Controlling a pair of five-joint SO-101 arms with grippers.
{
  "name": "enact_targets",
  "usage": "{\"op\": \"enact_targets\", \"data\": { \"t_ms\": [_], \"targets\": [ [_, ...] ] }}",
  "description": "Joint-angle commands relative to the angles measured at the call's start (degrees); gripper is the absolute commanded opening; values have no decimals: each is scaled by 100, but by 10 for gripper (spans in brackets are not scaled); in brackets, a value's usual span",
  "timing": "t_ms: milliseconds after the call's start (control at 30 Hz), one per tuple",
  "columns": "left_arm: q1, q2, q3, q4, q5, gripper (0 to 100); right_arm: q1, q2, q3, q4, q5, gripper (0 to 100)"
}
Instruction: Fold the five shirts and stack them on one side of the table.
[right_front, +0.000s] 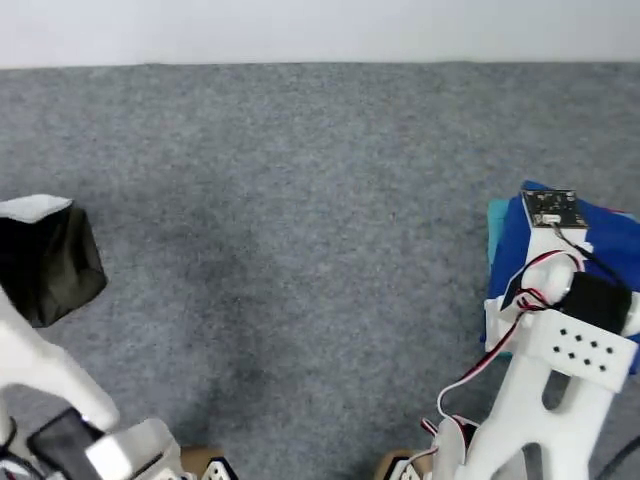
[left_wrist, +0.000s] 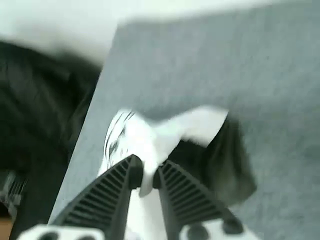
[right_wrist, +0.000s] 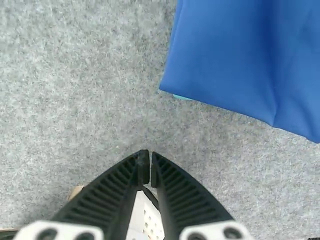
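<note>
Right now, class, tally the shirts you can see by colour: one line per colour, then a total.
blue shirt: 1
teal shirt, an edge under the blue one: 1
black-and-white shirt, pinched in the left gripper: 1
Total: 3

Bright, even light falls on the grey table (right_front: 300, 180); only a thin soft shadow edges the blue shirt (right_wrist: 240, 60).

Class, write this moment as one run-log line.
left gripper: shut on black-and-white shirt | right gripper: shut, empty, beside blue shirt | teal shirt: under blue shirt
</note>
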Motion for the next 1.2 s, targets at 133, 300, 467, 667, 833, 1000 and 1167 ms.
{"op": "enact_targets", "data": {
  "t_ms": [133, 300, 467, 667, 833, 1000, 1167],
  "targets": [
    [2382, -422, -391, 53, 932, 5, -31, -145, -18, 233, -62, 9],
    [3974, 62, -268, -114, 1538, 5, -31, -145, -9, 233, -62, 9],
    [5257, 1090, -277, -571, 2163, 5, -31, -145, -9, 233, -53, 9],
    [6488, 2198, -286, -1327, 2171, 5, -31, -127, -9, 233, -53, 9],
    [7297, 2655, -295, -1688, 2198, 5, -31, -127, -9, 233, -53, 9],
    [8026, 2664, -426, -1705, 2207, 5, -31, -127, -9, 233, -53, 9],
    [8149, 2725, -1200, -1890, 2207, 5, -31, -101, -9, 224, -53, 9]
  ]
}}
